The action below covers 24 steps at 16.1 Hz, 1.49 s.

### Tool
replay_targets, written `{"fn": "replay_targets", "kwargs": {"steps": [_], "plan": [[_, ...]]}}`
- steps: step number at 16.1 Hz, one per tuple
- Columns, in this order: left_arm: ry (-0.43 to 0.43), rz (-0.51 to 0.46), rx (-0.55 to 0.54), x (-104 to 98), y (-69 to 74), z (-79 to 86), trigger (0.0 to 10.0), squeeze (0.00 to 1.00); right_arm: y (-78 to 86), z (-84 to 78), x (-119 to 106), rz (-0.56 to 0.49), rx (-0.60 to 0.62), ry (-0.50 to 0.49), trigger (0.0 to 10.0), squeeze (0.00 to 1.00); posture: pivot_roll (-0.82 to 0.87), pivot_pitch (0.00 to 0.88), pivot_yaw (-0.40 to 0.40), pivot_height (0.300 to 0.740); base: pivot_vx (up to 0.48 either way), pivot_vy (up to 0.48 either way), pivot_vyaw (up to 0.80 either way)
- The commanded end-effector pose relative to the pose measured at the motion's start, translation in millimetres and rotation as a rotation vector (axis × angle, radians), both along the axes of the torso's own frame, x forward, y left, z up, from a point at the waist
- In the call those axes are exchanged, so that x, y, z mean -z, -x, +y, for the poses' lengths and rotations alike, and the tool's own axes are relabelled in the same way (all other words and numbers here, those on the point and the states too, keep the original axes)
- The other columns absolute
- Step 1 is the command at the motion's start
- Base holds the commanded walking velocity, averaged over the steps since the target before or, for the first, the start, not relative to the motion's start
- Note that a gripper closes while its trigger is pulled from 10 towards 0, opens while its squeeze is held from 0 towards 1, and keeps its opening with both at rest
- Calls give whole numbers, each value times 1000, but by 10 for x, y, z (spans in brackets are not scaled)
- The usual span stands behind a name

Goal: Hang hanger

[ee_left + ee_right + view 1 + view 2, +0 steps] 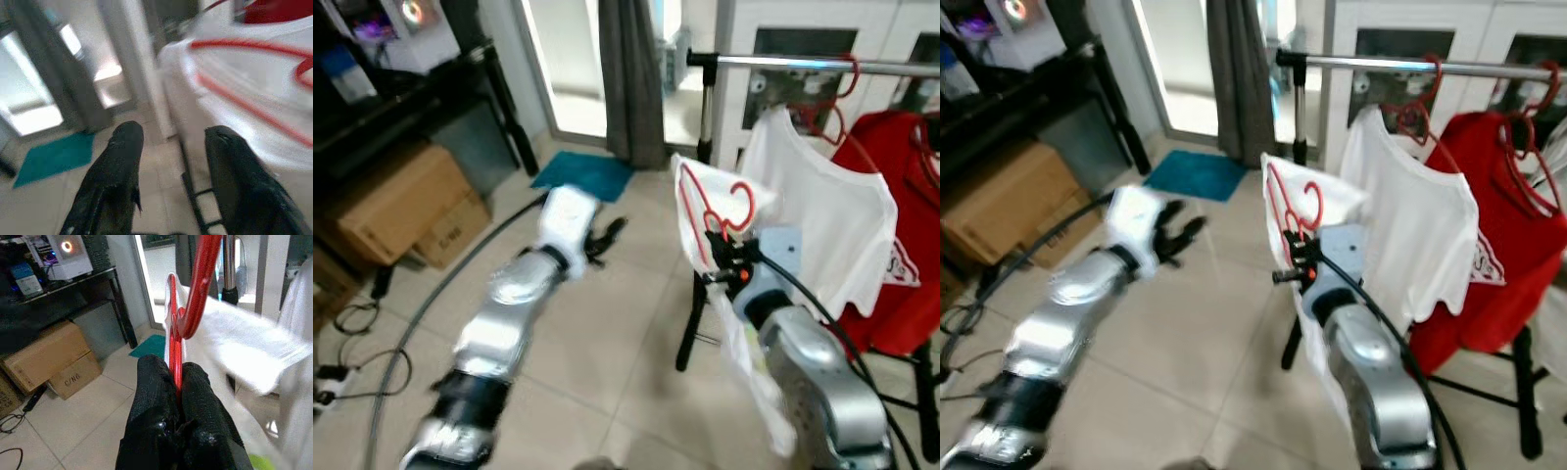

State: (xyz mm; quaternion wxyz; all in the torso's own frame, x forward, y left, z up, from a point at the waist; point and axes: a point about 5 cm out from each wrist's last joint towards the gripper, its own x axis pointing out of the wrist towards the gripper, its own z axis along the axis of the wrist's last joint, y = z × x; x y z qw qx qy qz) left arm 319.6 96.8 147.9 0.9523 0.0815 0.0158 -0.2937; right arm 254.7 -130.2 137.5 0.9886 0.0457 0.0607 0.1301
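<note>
Here, item by item, largest first.

Rack (705, 98): metal stand; its rail (822, 65) runs level across the upper right of the head views. Two garments already hang from it on red hangers: a white shirt (822, 215) and a red shirt (901, 235) beside it.

Right arm: raised in front of the rack, below the rail. The right gripper (717, 250) is closed on the hanger (720, 211), fingers pinched on the red wire low down, as the right wrist view confirms (174, 357).

Hanger: red, carrying a white garment (690, 211) that hangs down beside the arm. Its hook (742, 201) stands upright above the fingers; its long axis runs roughly vertical.

Key relation: the rail lies at about 1 o'clock from the hook, higher and farther off, well apart. The free stretch of rail sits between the stand's post and the white shirt, at roughly 12 o'clock from the gripper. Judged, the hook must rise above the rail and come down over it; the right arm is the nearer one.

Left arm: the left gripper (607, 235) is held out toward 11 o'clock over the floor (607, 333), fingers apart, holding nothing.
</note>
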Motion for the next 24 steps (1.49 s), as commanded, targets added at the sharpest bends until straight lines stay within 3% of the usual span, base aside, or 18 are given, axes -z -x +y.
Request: {"fn": "replay_targets", "kwargs": {"steps": [1,2,3,4,7,10,13,15,20,21,24], "plan": [[-27,5,-18,39,-31,51,10000,1000,18,67,-108,-50,-42,-37,10000,0,-11,0,138,740,0,0,0],[-21,14,-7,32,-132,-36,10000,973,38,88,-152,-63,-80,-64,10000,0,-23,0,140,740,0,0,0],[-25,18,12,21,-171,-92,10000,0,52,98,-173,-73,-102,-76,10000,0,-26,0,141,740,0,0,0],[-46,20,39,10,-226,-178,10000,0,81,122,-211,-89,-149,-98,10000,0,-31,0,140,740,0,0,0],[-61,-8,12,12,-314,-233,10000,0,120,155,-257,-106,-213,-123,10000,0,-31,0,140,740,0,0,0],[-1,-55,-5,-71,-391,-305,10000,0,156,167,-301,-121,-269,-139,10000,0,-44,0,134,740,0,0,0],[101,-98,-116,-216,-496,-243,10000,0,187,182,-302,-125,-317,-129,10000,0,-46,0,129,740,0,0,0],[119,-130,-105,-249,-519,-259,10000,0,198,172,-300,-125,-330,-128,10000,0,-46,0,129,740,0,0,0],[167,-79,-102,-201,-544,-267,10000,0,208,168,-301,-128,-344,-128,10000,0,-49,0,127,740,0,0,0],[175,-75,-99,-201,-549,-268,157,0,210,169,-301,-129,-345,-129,10000,0,-48,0,128,740,0,0,0],[178,-76,-82,-198,-550,-279,0,0,214,173,-302,-130,-348,-131,10000,0,-48,0,129,740,0,0,0]]}}
